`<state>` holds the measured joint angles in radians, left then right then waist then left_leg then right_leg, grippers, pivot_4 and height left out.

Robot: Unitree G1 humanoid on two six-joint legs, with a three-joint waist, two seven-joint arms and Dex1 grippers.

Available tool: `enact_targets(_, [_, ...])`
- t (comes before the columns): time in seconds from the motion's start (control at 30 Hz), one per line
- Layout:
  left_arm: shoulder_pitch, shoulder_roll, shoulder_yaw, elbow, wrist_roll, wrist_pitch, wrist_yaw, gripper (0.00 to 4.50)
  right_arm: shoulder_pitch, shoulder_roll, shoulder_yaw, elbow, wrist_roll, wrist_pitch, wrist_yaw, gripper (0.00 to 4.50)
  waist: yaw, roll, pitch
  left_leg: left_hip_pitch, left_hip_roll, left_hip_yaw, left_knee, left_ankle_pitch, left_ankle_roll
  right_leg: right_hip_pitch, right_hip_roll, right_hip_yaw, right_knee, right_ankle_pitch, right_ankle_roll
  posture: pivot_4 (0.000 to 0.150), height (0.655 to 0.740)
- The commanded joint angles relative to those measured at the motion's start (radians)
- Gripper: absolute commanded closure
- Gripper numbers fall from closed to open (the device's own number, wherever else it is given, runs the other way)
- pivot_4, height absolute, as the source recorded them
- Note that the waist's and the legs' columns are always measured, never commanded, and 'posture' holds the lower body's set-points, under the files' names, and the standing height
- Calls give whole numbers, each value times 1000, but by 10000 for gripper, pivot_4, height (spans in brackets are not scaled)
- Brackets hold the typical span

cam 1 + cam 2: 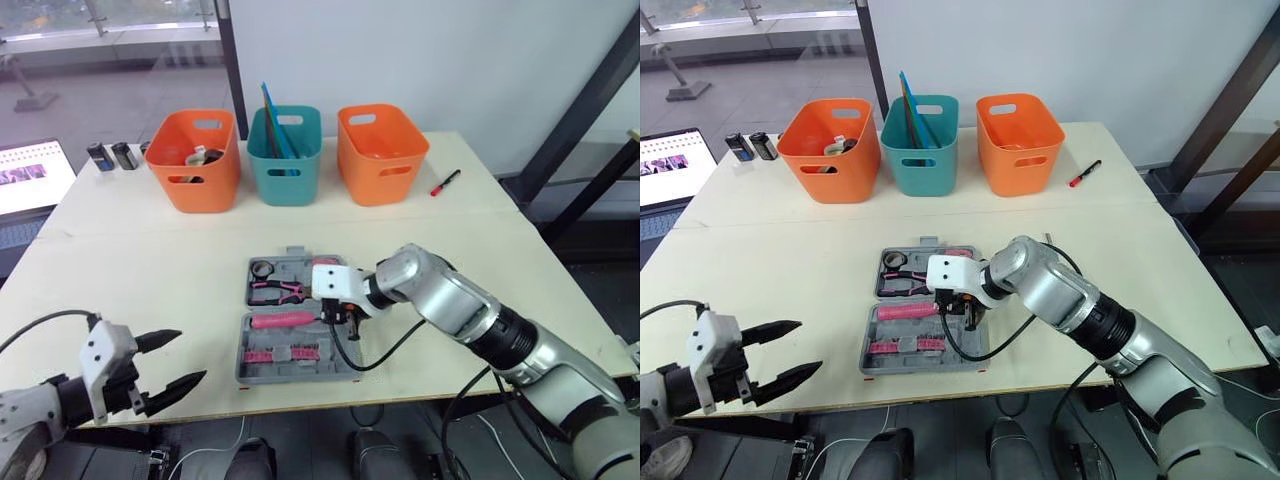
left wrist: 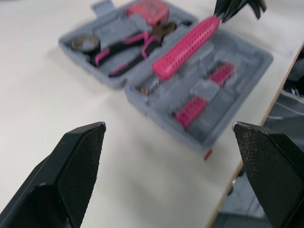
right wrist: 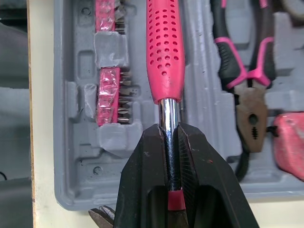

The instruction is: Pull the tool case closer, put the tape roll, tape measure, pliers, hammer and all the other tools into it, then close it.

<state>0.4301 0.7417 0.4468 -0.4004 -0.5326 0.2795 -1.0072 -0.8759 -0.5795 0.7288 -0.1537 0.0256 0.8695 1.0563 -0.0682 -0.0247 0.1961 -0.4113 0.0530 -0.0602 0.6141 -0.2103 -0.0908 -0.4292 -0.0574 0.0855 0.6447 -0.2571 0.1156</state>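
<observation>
Right gripper (image 3: 169, 130): clamping hard on the bare steel shaft of the hammer (image 3: 165, 52), just below the pink perforated grip, pressing the metal from both sides with no gap showing. Holding the hammer lengthwise along the near half of the tool case (image 1: 243, 362), in the lower centre of the head view, close to the front edge of the table (image 1: 150, 260). Resting in its moulded slot or hovering just above it; not possible to tell which.

Left gripper (image 1: 192, 356): hanging wide open and empty at the lower left of the head view, well apart from the case.

Already lying in the far half of the case: tape roll (image 1: 262, 269) at its upper left, pliers (image 1: 277, 291) just below that, pink tape measure (image 1: 325, 263) at its upper right. Sharing the near half with the hammer: pink bit strips (image 3: 110, 95), just beside the handle.

Step in hand, judging from this: seating the hammer, seemingly the last of the named tools.

Next move calling for: pressing the shaft flat into its recess, opening the fingers, and lifting straight clear without dragging the handle back out. After that, folding one half over the other to shut the case. Worth checking first for anything riding proud of the tray and blocking the close.
</observation>
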Motion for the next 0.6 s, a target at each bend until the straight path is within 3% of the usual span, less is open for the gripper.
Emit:
enact_targets(0.03, [5, -2, 28, -43, -11, -17, 4, 0, -31, 25, -15, -4, -11, 6, 3, 44829, -2, 0, 0, 0, 0, 0, 0, 0, 0, 0, 0, 0, 0, 0, 0, 1500, 7400])
enact_targets(0.6, [5, -11, 18, -43, -4, -27, 10, 0, -20, 84, 55, 92, -101, -99, 55, 44829, -3, 0, 0, 0, 0, 0, -1, 0, 0, -1, 0, 0, 0, 0, 0, 1500, 7400])
